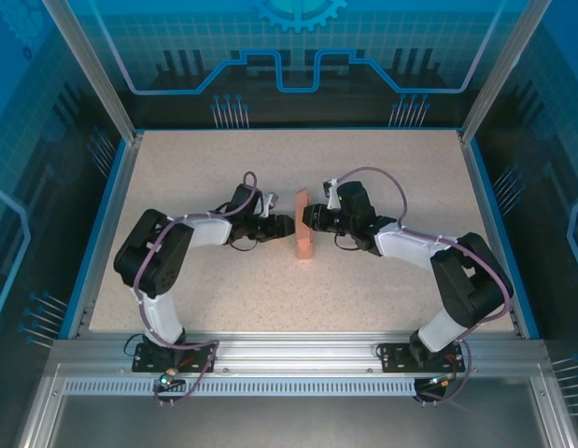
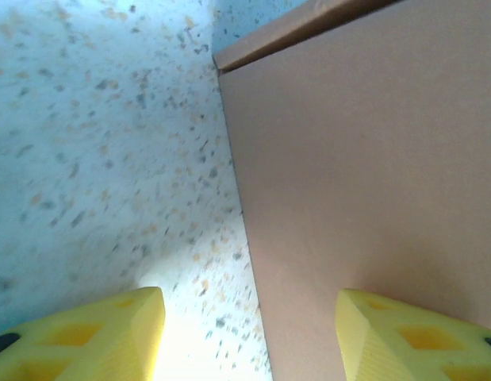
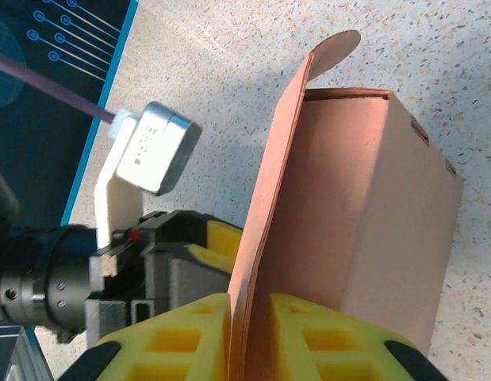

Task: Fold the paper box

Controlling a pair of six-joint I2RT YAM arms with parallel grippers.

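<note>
A salmon-orange cardboard paper box is stood at the middle of the speckled beige surface, between the two claws. Its thin upright flap is pinched by the right claw. The left claw is spread wide beside the box wall, with nothing gripped.

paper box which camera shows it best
Right wrist view: the paper box shows its walls, open end and a raised flap, with a thin panel pinched between the right fingers. Top external shows it small and far off. Left wrist gives one flat wall, close up.
</note>
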